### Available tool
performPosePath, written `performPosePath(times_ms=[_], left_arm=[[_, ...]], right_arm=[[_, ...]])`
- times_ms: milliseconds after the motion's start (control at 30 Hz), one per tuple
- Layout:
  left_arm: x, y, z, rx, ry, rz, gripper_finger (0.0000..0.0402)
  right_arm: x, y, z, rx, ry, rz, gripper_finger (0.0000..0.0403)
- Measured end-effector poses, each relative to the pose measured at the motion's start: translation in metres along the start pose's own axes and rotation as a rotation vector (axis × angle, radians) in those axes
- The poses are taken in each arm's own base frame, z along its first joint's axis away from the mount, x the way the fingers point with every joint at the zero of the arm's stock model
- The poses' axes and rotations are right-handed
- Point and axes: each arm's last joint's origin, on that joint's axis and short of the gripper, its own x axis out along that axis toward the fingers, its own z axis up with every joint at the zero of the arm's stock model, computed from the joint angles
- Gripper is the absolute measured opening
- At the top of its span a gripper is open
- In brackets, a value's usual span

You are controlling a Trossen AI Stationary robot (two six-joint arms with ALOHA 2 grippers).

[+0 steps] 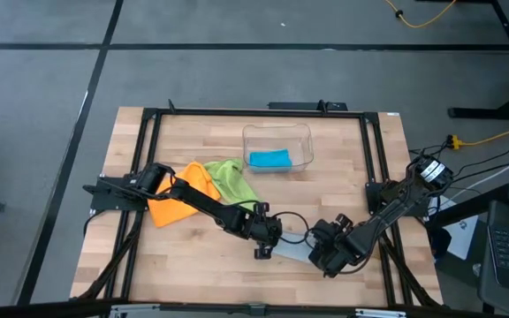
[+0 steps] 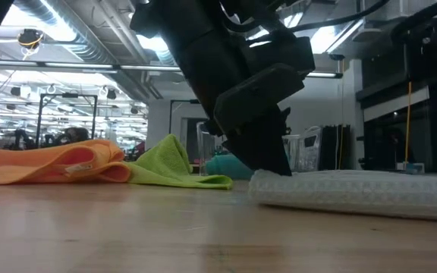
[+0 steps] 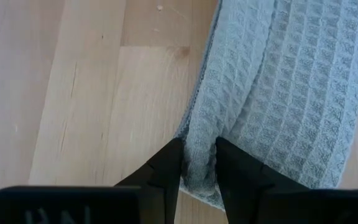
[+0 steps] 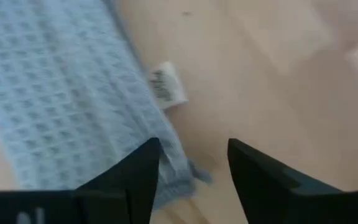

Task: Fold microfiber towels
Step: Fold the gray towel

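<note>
Left fingers pinched on grey towel fold; right fingers open, holding nothing. Risk: fold springing apart, edge dragged across counter.

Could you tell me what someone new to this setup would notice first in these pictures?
Probably both arms meeting over the pale grey-blue towel at the table's near edge: the left gripper pinches a fold of it, while the right gripper stands open beside its tagged corner. Next, the orange towel and lime green towel lie crumpled mid-table, with the teal blue towel inside the clear bin.
</note>
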Motion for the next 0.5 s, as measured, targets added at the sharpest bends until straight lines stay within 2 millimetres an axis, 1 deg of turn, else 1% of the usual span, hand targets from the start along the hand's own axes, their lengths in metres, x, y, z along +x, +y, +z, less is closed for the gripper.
performPosePath(times_ms=[167,233,367,500], left_arm=[[0.0,0.0,0.0,-0.001,-0.004,-0.001,0.0093],[0.0,0.0,0.001,-0.002,-0.007,-0.001,0.0093],[0.0,0.0,0.001,-0.003,-0.01,-0.002,0.0093],[0.001,0.0,0.002,-0.009,-0.027,-0.007,0.0093]], right_arm=[[-0.026,0.007,0.013,-0.025,-0.062,-0.062,0.0168],[-0.036,0.014,0.018,-0.024,-0.093,-0.033,0.0161],[-0.051,0.035,0.023,-0.111,-0.144,0.127,0.0155],[-0.054,0.055,0.02,-0.195,-0.216,0.32,0.0155]])
